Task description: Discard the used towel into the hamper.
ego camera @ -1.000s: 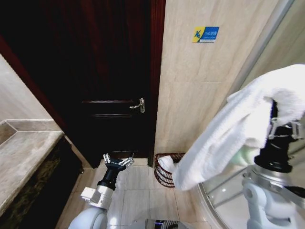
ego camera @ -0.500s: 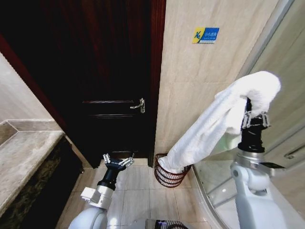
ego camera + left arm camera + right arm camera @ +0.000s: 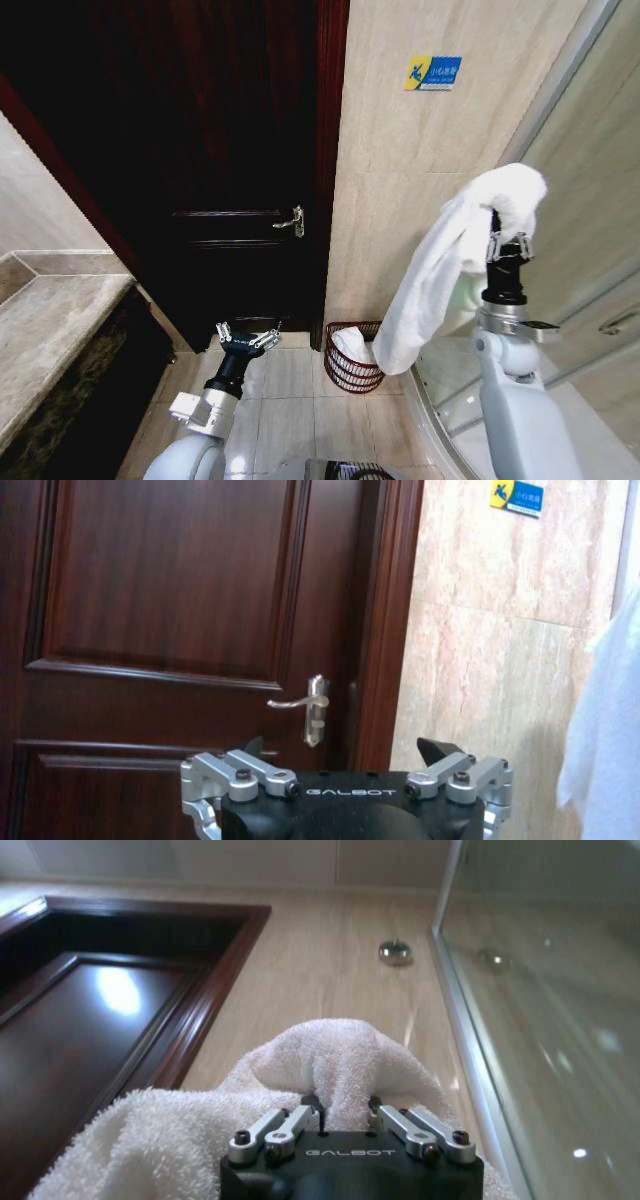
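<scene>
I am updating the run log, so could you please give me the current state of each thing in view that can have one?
towel: held up, draped over the right gripper, its lower end hanging at the hamper's rim.
right gripper: raised, shut on the towel.
left gripper: low, open, holding nothing.
hamper: upright on the floor, white cloth inside.
door: closed, handle level.

The towel (image 3: 450, 265) is white, nubby terry cloth, the hamper (image 3: 350, 368) thin dark reddish wire, the door (image 3: 215, 160) glossy dark wood with a polished metal handle (image 3: 291, 221), the wall (image 3: 410, 180) smooth beige stone tile, and the shower panel (image 3: 545, 1020) clear, reflective glass.
</scene>
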Robot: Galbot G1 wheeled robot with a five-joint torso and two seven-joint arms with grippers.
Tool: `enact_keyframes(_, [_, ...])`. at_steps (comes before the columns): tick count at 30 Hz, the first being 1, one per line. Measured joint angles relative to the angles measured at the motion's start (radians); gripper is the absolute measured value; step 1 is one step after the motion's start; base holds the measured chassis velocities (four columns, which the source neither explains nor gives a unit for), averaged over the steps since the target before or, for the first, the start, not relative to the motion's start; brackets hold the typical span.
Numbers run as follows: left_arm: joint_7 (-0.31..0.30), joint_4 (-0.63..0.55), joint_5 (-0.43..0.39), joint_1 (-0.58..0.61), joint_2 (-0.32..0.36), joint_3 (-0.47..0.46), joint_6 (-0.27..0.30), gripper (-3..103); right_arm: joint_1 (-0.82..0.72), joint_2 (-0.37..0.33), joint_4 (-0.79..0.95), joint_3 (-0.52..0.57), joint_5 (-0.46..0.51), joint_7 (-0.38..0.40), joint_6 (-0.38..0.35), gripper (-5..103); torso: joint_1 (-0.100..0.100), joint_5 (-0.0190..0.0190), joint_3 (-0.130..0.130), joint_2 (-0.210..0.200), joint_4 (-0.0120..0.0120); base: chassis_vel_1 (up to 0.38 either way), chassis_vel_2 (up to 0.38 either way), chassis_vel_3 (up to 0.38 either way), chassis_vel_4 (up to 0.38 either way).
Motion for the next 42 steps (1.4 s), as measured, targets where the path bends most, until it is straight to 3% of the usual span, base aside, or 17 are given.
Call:
enact_keyframes(18, [0.0,0.0,0.0,0.0,0.0,0.0,0.0,100,0.065,0.033,-0.254,-0.037,-0.005,-0.065,0.075,20,0.0,-0.0003,0.0,0.0,0.0,0.0,0.0,0.0,0.0])
enact_keyframes(42, [0.0,0.0,0.0,0.0,0.0,0.0,0.0,100,0.01,0.121,-0.28,-0.098,-0.022,-0.087,0.098,20,0.0,-0.0003,0.0,0.0,0.0,0.0,0.0,0.0,0.0])
